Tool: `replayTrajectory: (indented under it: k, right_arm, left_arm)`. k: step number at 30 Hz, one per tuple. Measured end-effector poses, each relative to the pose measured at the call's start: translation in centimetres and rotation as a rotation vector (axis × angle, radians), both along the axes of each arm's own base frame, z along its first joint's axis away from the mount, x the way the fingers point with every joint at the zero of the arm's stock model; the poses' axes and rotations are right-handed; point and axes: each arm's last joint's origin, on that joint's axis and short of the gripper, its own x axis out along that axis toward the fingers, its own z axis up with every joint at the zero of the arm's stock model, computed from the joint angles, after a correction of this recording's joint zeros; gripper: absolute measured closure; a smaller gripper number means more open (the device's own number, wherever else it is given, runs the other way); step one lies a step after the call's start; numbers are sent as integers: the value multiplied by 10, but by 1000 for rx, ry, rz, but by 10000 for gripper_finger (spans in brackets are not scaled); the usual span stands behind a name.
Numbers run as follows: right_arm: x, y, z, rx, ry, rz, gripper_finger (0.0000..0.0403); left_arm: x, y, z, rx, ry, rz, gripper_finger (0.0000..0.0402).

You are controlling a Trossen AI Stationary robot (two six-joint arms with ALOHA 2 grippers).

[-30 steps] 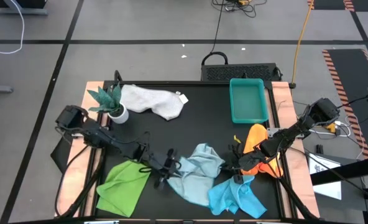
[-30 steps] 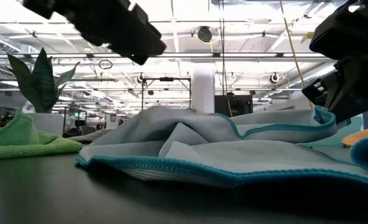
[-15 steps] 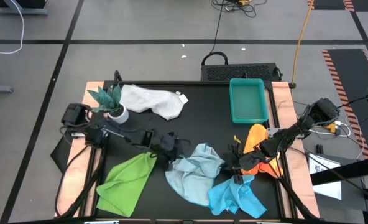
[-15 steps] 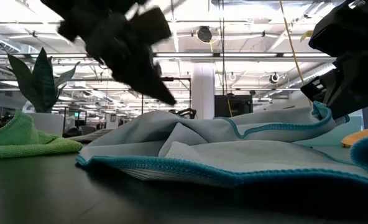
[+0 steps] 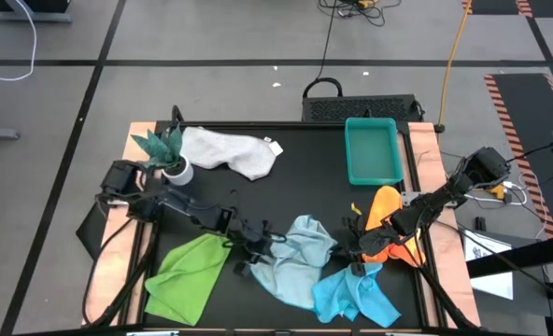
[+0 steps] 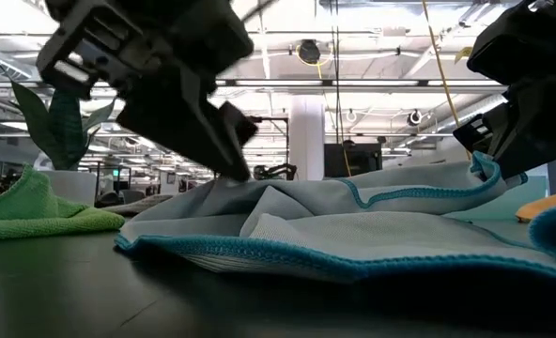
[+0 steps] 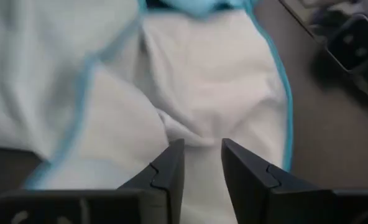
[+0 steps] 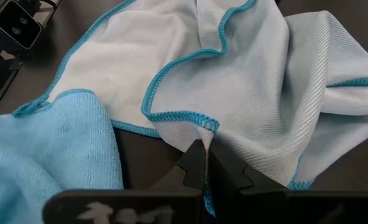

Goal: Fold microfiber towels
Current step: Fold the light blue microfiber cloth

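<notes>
Where table centre meets front edge: pale blue towel point(image 5: 295, 257), crumpled, between lime green towel point(image 5: 188, 275) and turquoise towel point(image 5: 356, 297). Left gripper point(image 7: 199, 163) over pale blue towel's left part, fingers slightly apart, nothing between. Right gripper point(image 8: 206, 163) pinched shut on pale blue towel's hemmed right corner.

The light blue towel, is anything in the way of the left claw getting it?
No, nothing visible is in the way. The left claw is right at the pale blue towel, its fingers parted over a fold of it. The right claw already pinches the towel's other edge.
</notes>
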Motion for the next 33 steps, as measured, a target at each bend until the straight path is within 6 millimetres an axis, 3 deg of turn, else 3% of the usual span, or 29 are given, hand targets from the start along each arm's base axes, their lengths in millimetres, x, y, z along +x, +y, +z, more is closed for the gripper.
replayTrajectory:
  k: [4, 7, 11, 15, 21, 26, 33]
  right_arm:
    - [1, 0, 1, -3, -12, 7, 401]
    - [1, 1, 1, 0, -19, 8, 401]
    - [1, 1, 2, 5, -27, 8, 401]
    - [2, 1, 2, 7, -31, 8, 401]
    - [2, 1, 3, 10, -34, 8, 401]
    - [2, 1, 3, 9, -34, 9, 401]
    - [3, 2, 4, -19, -58, 36, 401]
  left_arm:
    - [4, -2, 31, 83, -107, 149, 310]
    - [8, 16, 34, 88, -23, 265, 299]
    - [16, 45, 23, 15, 75, 304, 265]
    - [21, 65, 3, -109, 166, 231, 223]
    - [21, 64, -21, -152, 260, 133, 195]
    - [18, 45, -21, -155, 273, 65, 234]
    - [6, 27, 3, -70, 242, 65, 370]
